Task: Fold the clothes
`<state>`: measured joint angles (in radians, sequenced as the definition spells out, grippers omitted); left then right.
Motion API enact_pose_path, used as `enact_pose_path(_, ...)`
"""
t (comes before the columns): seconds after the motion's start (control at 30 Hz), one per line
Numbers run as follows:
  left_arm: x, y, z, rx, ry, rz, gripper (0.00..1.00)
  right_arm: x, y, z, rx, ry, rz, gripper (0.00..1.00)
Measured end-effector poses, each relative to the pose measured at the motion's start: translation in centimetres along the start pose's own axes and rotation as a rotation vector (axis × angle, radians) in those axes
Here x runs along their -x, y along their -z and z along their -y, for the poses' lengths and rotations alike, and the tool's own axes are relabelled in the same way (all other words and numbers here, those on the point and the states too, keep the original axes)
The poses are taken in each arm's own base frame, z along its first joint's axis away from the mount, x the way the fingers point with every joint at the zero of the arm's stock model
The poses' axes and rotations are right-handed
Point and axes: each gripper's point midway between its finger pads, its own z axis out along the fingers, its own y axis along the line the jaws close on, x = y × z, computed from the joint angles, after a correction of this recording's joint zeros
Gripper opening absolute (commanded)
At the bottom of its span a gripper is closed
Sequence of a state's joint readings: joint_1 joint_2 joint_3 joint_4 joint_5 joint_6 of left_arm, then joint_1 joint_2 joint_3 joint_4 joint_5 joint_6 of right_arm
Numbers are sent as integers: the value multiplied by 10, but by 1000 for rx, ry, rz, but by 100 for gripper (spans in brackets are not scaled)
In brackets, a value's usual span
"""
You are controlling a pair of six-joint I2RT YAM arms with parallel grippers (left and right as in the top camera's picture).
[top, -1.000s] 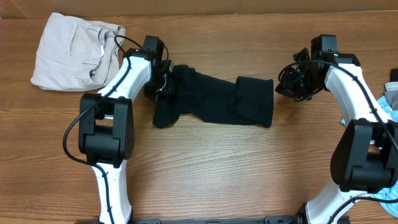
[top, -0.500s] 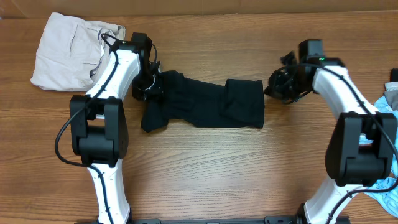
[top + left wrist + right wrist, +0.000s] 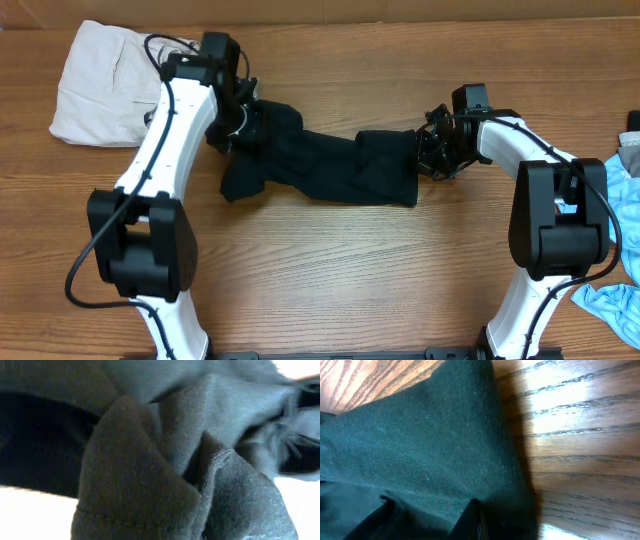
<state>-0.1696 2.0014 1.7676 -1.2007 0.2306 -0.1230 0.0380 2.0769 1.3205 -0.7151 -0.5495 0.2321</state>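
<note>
Open wood in front, cluttered ends

The table point(image 3: 350, 280) lies bare across the near middle, a wide lane between the two arms and below the black garment point(image 3: 330, 170); the left arm point(image 3: 165, 140) slants across the left side and the right arm point(image 3: 520, 140) bars the right; the off-white garment point(image 3: 110, 80) fills the far-left corner (just beside the left arm); the light-blue garment point(image 3: 612, 305) crowds the right edge; a strip of wood runs free behind the black garment.

One garment point(image 3: 330, 168) lies across the table's point(image 3: 320, 280) middle, another garment point(image 3: 108, 82) behind and left, apparently apart.
</note>
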Motion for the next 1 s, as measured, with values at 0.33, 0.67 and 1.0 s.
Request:
enact_pose_path(0.33, 6, -21, 124, -76, -270, 119, 4, 0, 0, 0, 1, -4, 0, 4)
enact_pose_path(0.67, 2, -38, 194, -97, -317, 214, 11, 1, 0, -3, 25, -4, 3, 4)
enact_pose_path(1.0, 6, -94, 207, -115, -275, 181, 98, 3, -1, -5, 65, -8, 1, 4)
